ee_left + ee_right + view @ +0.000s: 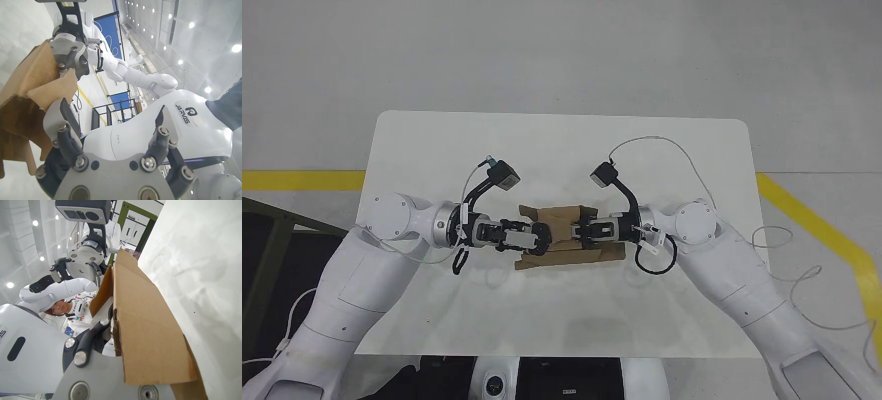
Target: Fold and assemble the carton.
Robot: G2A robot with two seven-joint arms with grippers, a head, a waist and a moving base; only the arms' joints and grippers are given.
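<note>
The carton point(560, 232) is held up over the middle of the table point(442, 150), between the arms — the right gripper point(587, 229) pinches its right wall, the left gripper point(533, 237) stands spread wide, one finger touching its left flap.

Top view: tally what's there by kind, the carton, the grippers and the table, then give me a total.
carton: 1
grippers: 2, the left gripper and the right gripper
table: 1
Total: 4

No text, number or label can be read on the carton point(562, 215) or the worktop point(562, 150); a small label point(115, 83) in the room behind is too small to tell.
</note>
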